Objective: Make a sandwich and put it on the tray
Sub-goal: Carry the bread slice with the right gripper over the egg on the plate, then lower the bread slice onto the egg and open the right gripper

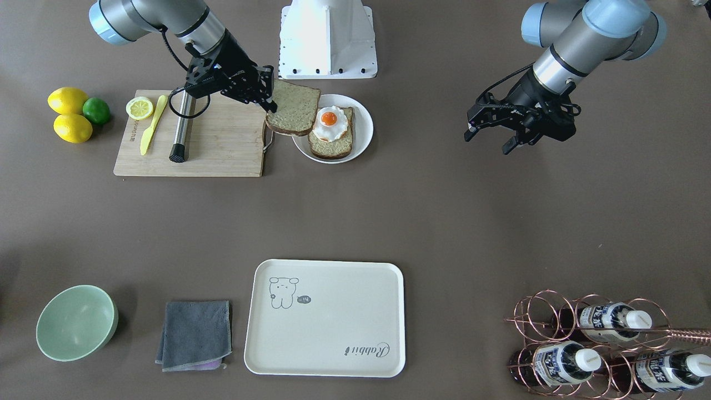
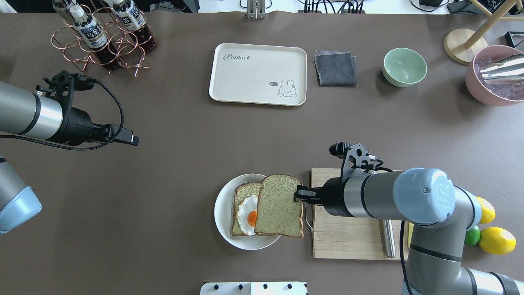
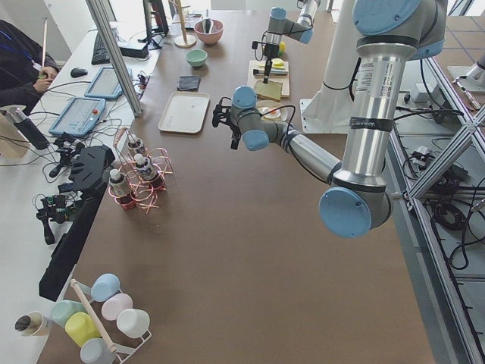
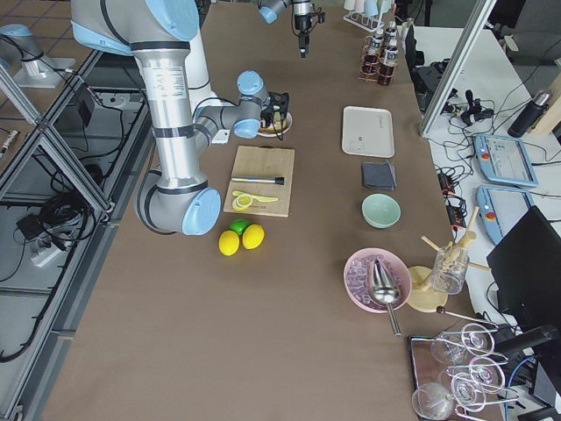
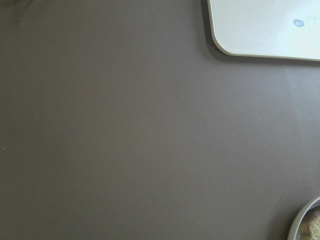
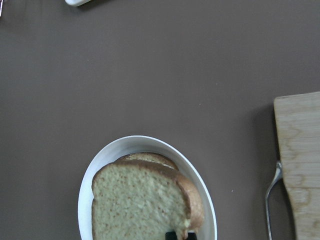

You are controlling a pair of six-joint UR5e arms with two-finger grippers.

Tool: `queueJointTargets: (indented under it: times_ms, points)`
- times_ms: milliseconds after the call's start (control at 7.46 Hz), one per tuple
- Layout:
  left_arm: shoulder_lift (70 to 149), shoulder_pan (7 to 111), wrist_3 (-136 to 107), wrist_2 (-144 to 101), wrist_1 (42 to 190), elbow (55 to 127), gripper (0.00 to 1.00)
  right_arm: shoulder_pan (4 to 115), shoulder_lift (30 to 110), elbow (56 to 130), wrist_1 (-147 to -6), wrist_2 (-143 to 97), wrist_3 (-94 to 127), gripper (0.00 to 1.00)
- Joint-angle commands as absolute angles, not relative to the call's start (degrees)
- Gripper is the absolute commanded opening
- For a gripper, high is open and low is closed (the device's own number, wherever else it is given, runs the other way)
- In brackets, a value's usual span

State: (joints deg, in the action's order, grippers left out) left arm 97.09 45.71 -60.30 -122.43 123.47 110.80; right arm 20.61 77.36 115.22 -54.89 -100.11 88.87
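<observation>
1. Overhead exterior view: I am pinching the top slice point(image 2: 280, 206) of bread by its crust in my right gripper point(image 2: 298, 196). The jaws are clamped on the edge facing the cutting board point(image 2: 344, 241).
2. That slice is hanging just above the plate point(image 2: 223, 213) and covering part of the fried egg point(image 2: 245, 215). The egg is lying on the lower slice point(image 2: 245, 190), and its uncovered part is showing on the side away from the board.
3. The held slice's board-side edge is reaching out past the plate's rim. The board's metal handle is sitting just beside that rim, so this side of the plate is tight.
4. My left gripper point(image 1: 487, 141) is hanging with its fingers spread, gripping nothing. It is well apart from the plate, on the side away from the board, over bare table point(image 2: 184, 164).
5. The tray point(image 2: 245, 82) is lying flat, well apart from the plate, on the side away from my base. A wide stretch of brown table is lying open between the plate's rim and the tray's near edge.
</observation>
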Motion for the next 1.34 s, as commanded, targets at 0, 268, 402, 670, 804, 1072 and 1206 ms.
queueJointTargets:
  times_ms: [0,268,402,670,804,1072,1206]
  points:
    - [96.5,45.7,-60.5,-122.5,124.1,110.7,0.98,15.0,71.3,111.0,-54.8,-95.3,88.9,0.00]
    - [96.5,45.7,-60.5,-122.5,124.1,110.5,0.98,14.7,69.2,108.0,-54.8,-94.9,88.2,0.00]
    - [96.5,45.7,-60.5,-122.5,124.1,110.5,0.98,14.7,69.1,107.4,-54.8,-94.9,87.4,0.00]
    - [96.5,45.7,-60.4,-122.4,124.1,110.3,0.98,15.8,68.8,106.4,-54.6,-94.9,86.0,0.00]
    - [96.5,45.6,-60.3,-122.4,124.1,110.0,0.98,16.0,68.5,105.9,-54.6,-94.9,85.9,0.00]
    - [96.5,45.6,-60.2,-122.4,124.1,109.8,0.98,16.4,68.3,105.4,-54.6,-94.7,86.0,0.00]
    - [96.6,45.6,-60.2,-122.4,124.1,109.9,0.98,16.4,67.9,104.7,-54.6,-94.6,86.0,0.00]
